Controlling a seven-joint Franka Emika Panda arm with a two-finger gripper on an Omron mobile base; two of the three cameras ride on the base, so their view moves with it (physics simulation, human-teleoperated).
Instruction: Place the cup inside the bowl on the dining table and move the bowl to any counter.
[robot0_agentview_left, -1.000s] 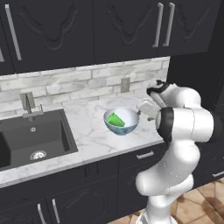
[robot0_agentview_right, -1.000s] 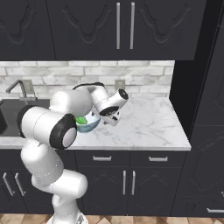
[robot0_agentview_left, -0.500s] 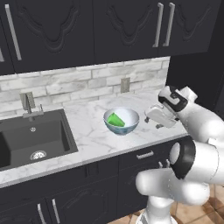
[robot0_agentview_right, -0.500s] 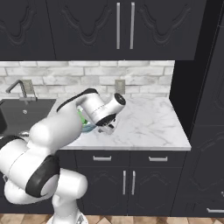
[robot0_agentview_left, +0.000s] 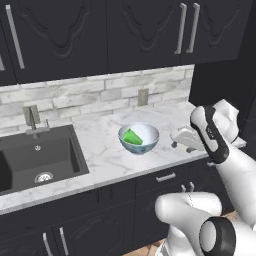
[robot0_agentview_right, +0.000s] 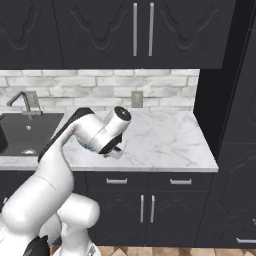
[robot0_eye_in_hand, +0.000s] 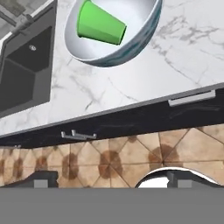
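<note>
Withdrawn from the bowl (robot0_agentview_left: 138, 139) holding the cup (robot0_agentview_left: 132, 137), end effector (robot0_agentview_left: 181, 141) hangs spread near the counter (robot0_agentview_left: 105, 160) edge.

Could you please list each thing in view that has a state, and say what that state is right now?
cup: lying on its side inside the bowl.
bowl: upright on the counter, holding the cup, not gripped.
counter: carries the bowl, right of the sink.
sink: dry, nothing in the basin.
upper cabinets: doors closed.
gripper: jaws open, holding nothing, off to the right of the bowl.
</note>
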